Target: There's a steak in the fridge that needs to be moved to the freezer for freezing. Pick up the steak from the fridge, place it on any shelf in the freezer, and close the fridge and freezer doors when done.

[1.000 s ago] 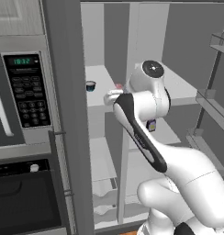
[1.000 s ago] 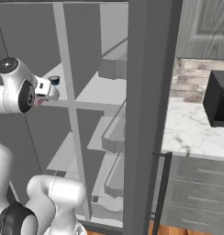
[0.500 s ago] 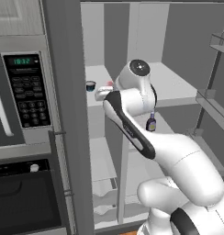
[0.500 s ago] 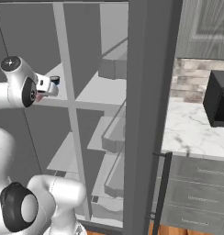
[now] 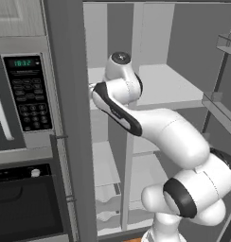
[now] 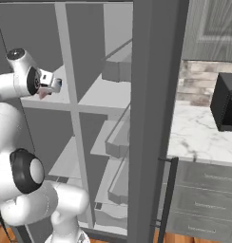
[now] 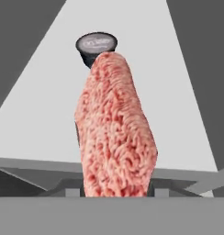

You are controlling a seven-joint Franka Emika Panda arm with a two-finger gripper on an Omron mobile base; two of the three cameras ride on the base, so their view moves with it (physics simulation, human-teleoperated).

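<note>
Jaws are drawn in narrow on the steak [image 7: 116,133], which stands up between them as a tall, pink, grainy slab, its lower end down at the fingertips. The gripper [image 7: 117,190] itself is mostly hidden behind the meat in the hand view; a dark finger edge shows at each side of the slab's base.

Just beyond the steak's top, partly covered by it, a small dark cup [image 7: 96,46] with a grey lid sits on a white shelf [image 7: 36,124]. That shelf spreads out behind and to both sides of the steak, with grey walls rising to left and right of it.

From the right base view, a sliver of pink [image 6: 43,94] shows just under the hand, level with the front edge of the shelf [image 6: 96,95] inside the open unit. From the left base view the wrist reaches in at the height of the same shelf [image 5: 167,85], and the arm's forearm blocks the grip.

Left of the hand in that view, the narrow grey door [image 5: 65,123] stands open edge-on, and past it are a microwave panel [image 5: 28,94] and a black oven door [image 5: 27,208]. To the right, in the right base view, the wide door [image 6: 153,118] stands open, with a marble counter [image 6: 198,137] beyond it.
</note>
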